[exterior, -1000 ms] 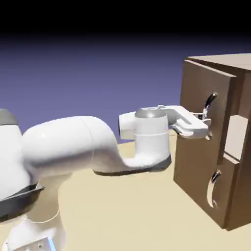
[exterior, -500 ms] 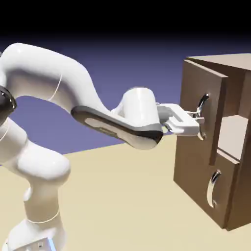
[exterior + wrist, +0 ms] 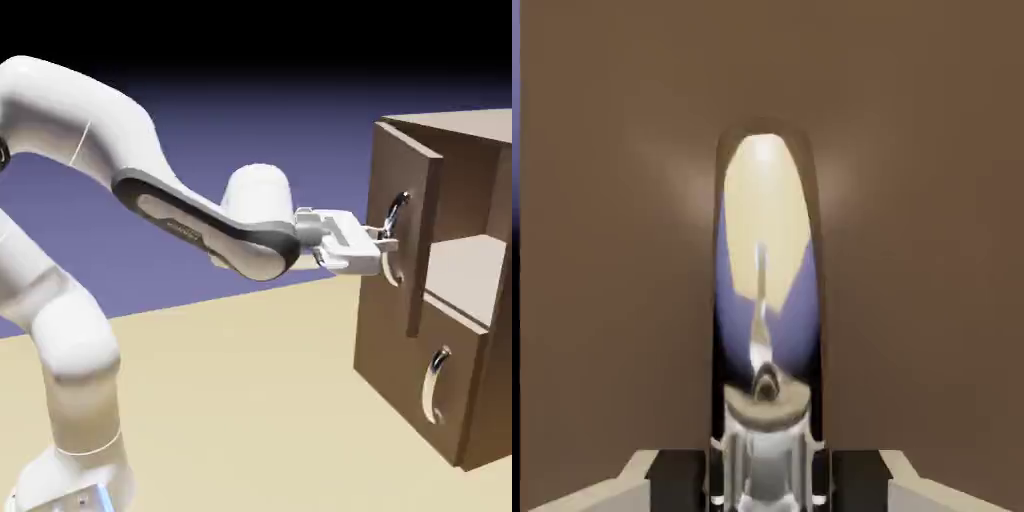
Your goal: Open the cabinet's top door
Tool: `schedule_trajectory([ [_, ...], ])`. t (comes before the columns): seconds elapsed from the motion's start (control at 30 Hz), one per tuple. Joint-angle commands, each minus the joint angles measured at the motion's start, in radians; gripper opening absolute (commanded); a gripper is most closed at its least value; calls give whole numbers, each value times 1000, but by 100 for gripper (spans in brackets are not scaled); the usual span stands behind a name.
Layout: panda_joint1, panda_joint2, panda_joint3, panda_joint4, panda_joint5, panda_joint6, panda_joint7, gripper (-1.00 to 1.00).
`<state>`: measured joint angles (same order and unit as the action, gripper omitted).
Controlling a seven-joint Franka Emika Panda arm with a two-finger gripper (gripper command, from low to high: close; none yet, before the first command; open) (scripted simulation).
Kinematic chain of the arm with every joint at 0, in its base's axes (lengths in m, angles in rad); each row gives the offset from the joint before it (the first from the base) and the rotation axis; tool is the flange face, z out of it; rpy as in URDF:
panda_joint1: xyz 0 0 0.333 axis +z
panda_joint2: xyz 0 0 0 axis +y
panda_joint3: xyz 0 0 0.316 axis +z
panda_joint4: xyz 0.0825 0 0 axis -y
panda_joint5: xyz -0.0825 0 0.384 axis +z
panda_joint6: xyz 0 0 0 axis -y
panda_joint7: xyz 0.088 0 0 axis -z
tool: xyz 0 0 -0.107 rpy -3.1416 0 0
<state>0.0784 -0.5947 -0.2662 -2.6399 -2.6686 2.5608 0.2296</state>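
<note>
Top door (image 3: pixel 400 175) ajar | claw (image 3: pixel 388 240) pinching handle (image 3: pixel 397 238) | shelf (image 3: pixel 465 277): exterior view only

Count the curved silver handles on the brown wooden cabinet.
2: one on the upper brown wooden door, partly behind the white gripper's fingers; one on the lower brown wooden panel. Any on the cabinet's hidden sides can't be seen.

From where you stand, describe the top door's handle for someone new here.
Find the brown wooden cabinet; its upper door stands open. The handle is that door's curved silver bar, clasped by the jaws, unlike the lower panel's matching one.
</note>
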Motion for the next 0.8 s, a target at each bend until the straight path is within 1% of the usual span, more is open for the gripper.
schedule_trajectory([
  [0.0, -12, -16, 22, -17, 41, -11, -27, -100],
  [0.2, -65, -107, 152, -111, 302, -92, -180, -100],
  [0.43, -73, -195, 303, -191, 606, -216, -328, -100],
  [0.77, -9, -233, 544, -219, 1041, -485, -471, -100],
])
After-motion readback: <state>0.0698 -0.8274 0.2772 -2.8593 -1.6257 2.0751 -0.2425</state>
